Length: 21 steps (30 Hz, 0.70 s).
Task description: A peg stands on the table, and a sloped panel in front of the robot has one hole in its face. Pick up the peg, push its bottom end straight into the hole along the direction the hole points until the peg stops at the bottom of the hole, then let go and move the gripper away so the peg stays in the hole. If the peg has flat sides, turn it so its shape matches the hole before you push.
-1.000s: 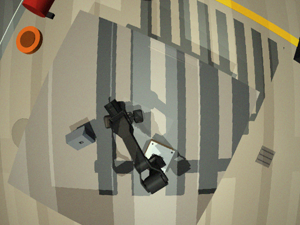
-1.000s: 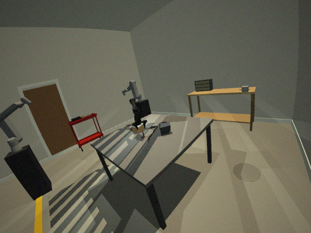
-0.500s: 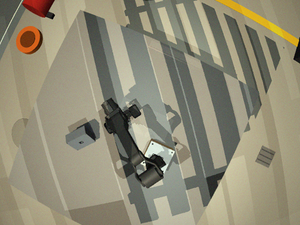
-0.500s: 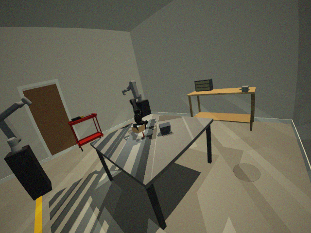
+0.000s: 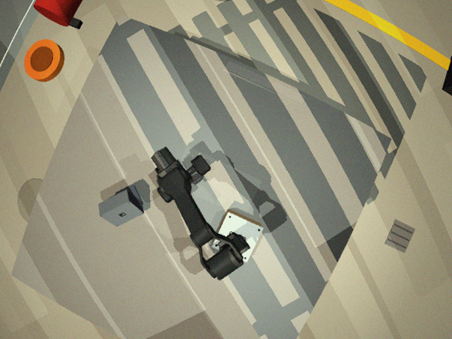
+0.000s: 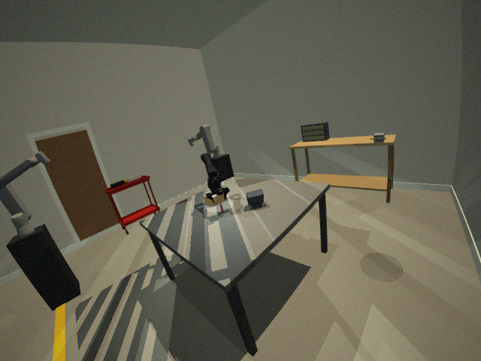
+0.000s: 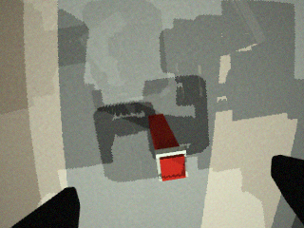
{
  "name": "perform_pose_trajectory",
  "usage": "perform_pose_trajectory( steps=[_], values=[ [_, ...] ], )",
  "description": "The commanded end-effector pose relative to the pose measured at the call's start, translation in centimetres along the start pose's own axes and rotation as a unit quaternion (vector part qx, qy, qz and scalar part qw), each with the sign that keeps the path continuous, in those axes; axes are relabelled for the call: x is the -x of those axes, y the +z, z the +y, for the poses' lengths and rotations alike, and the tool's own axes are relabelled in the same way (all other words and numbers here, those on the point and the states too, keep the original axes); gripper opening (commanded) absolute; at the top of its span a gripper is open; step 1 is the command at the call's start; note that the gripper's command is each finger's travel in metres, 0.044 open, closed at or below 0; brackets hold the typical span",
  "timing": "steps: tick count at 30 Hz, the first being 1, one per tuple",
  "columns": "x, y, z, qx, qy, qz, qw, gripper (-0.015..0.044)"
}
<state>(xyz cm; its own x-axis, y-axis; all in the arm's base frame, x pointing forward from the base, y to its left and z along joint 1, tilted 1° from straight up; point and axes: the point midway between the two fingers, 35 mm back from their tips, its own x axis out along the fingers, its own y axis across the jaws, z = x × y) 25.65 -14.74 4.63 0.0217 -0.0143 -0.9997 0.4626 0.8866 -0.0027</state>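
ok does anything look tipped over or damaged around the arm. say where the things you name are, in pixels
No, nothing looks tipped or damaged. The red square peg (image 7: 172, 166) (image 6: 222, 208) stands upright on the table (image 6: 279, 217), the gripper (image 7: 179, 182) is open around no object, and the grey sloped block (image 5: 118, 207) (image 6: 255, 198) sits flat with its hole (image 5: 122, 214) unfilled.

It looks like a robotics lab or workshop: robot arms stand on black pedestals (image 6: 44, 268) (image 6: 226, 168), with a wooden workbench (image 6: 346, 141), a red cart (image 6: 128, 183) and yellow floor tape (image 5: 387, 25) (image 6: 59, 334).
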Motion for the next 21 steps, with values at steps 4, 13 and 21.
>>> perform_pose_trajectory(
  steps=[4,13,21],
  values=[
    [-1.1,0.0,0.0,0.003,-0.002,0.001,1.000,0.0440],
    [-2.6,0.1,0.0,0.003,-0.002,0.001,1.000,0.0440],
    [-3.9,0.0,0.0,0.003,-0.002,0.001,1.000,0.0440]
  ],
)
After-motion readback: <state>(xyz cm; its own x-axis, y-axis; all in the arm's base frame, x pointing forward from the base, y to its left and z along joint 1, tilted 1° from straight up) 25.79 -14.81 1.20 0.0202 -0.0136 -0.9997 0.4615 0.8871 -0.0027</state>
